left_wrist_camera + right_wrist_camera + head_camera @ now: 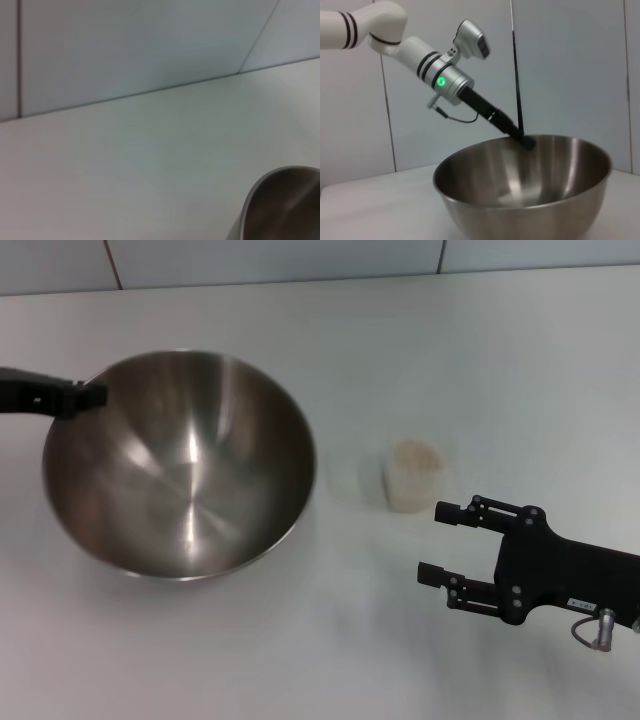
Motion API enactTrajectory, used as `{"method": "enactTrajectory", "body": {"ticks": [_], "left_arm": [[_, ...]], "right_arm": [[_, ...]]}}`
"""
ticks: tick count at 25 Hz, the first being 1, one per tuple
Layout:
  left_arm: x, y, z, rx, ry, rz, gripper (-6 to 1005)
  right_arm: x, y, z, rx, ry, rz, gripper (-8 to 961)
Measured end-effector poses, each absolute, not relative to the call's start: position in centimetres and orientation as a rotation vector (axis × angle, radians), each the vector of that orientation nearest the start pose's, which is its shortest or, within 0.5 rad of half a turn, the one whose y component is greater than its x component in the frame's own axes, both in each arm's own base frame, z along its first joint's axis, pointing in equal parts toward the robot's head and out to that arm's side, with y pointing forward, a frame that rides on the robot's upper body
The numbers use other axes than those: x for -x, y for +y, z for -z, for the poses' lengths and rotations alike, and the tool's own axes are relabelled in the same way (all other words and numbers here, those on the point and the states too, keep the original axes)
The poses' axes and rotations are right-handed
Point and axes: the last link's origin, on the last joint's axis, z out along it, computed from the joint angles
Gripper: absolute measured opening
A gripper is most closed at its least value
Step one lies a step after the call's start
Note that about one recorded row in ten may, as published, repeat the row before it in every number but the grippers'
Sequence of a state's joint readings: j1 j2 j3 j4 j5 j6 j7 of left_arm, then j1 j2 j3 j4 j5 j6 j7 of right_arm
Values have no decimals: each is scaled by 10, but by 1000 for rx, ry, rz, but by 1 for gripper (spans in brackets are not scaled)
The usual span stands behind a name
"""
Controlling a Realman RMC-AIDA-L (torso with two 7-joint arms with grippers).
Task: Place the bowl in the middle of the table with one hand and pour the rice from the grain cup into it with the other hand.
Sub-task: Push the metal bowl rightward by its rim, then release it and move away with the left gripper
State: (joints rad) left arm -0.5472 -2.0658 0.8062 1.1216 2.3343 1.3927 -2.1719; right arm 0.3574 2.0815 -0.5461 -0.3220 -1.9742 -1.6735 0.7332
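Stainless-steel bowl (180, 465) resting on the white table (480, 350), left of centre, tipped slightly with its far-left rim pinched by the left gripper (92, 394), fingers closed on that rim, as the right wrist view confirms (527, 142). Small translucent grain cup (413, 476) standing upright just right of the bowl, apart from it, rice (415, 454) showing at its top. Right gripper (437, 541) hovering near the cup on its near-right side, fingers spread apart, holding nothing.
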Motion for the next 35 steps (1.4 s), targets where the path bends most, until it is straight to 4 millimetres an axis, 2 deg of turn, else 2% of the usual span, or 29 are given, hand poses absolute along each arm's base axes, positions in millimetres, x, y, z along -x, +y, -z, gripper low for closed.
{"method": "enactTrajectory", "body": {"ticks": [1,5,15,20,27,35], "left_arm": [[253,380,-67,2389,-1088,207,47],[231,390,-62,2441,-1057,224,48],[215,399,-38,2490,-1029,179,47],[214,402,-26,2501,-1051,172,47],[213,406,-21,2500,-1061,173,46],[222,407,-15,2481,-1097,160,46]], "right_arm": [[-306,239,37,2608,330,-914,710],[-306,239,37,2608,330,-914,710],[-306,239,38,2612,328,-912,709],[-306,238,38,2612,329,-912,709],[-306,239,38,2612,328,-912,709],[-306,239,37,2609,328,-913,710]]}}
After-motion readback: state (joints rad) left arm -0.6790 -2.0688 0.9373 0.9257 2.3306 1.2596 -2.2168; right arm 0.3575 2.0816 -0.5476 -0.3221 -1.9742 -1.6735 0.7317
